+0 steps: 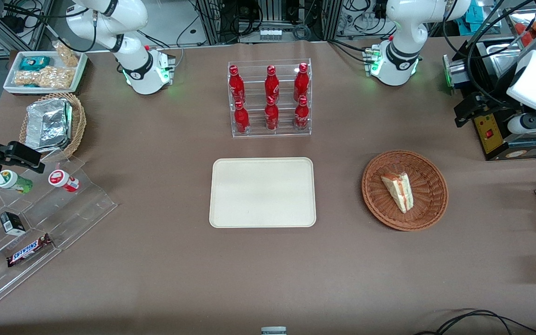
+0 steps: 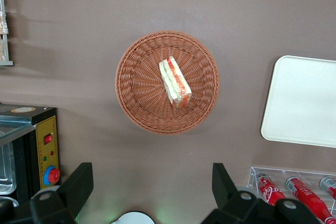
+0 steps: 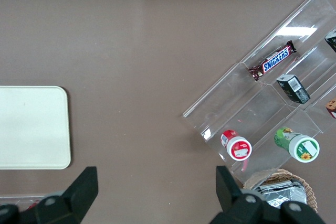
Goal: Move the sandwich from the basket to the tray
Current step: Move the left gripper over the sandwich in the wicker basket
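Where woven reddish-brown wicker forms the round shallow basket (image 1: 405,190) (image 2: 167,82), holds a triangular white-bread sandwich (image 1: 398,190) (image 2: 175,82) with red-orange and pale layers, lying on its side on the weave. Sits apart from the flat cream-beige rectangular tray (image 1: 263,192) (image 2: 303,101) with rounded corners and low rim, bare, toward the parked arm's end. Farther from the front camera than the tray: clear acrylic stepped rack (image 1: 271,98) carrying glossy red bottles (image 1: 271,84). Black two-finger gripper (image 2: 152,190) spread wide and released, gripping nothing, raised well above the brown tablecloth (image 1: 268,270), sandwich well apart from both fingers (image 2: 224,184).
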Tool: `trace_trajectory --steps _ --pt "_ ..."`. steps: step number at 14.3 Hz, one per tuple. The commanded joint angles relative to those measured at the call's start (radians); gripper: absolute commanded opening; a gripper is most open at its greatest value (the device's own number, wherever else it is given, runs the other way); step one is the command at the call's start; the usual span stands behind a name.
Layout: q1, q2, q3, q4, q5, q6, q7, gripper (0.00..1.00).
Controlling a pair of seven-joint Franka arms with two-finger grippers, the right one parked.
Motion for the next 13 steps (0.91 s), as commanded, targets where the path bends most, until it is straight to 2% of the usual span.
trace_trajectory --steps 1,6,8,10,13 --pt "-0.003 -0.014 0.0 0.002 0.011 -0.035 -0.015 1.0" --pt "0.002 0.005 0.001 -0.008 0.015 -0.052 -0.015 1.0" --pt "0.015 0.049 0.003 -0.007 0.013 -0.132 -0.031 1.0" --pt "0.029 0.124 0.0 0.001 0.012 -0.135 -0.149 1.0" --pt "0.023 0.226 -0.002 -0.037 0.013 -0.015 -0.352 1.0"
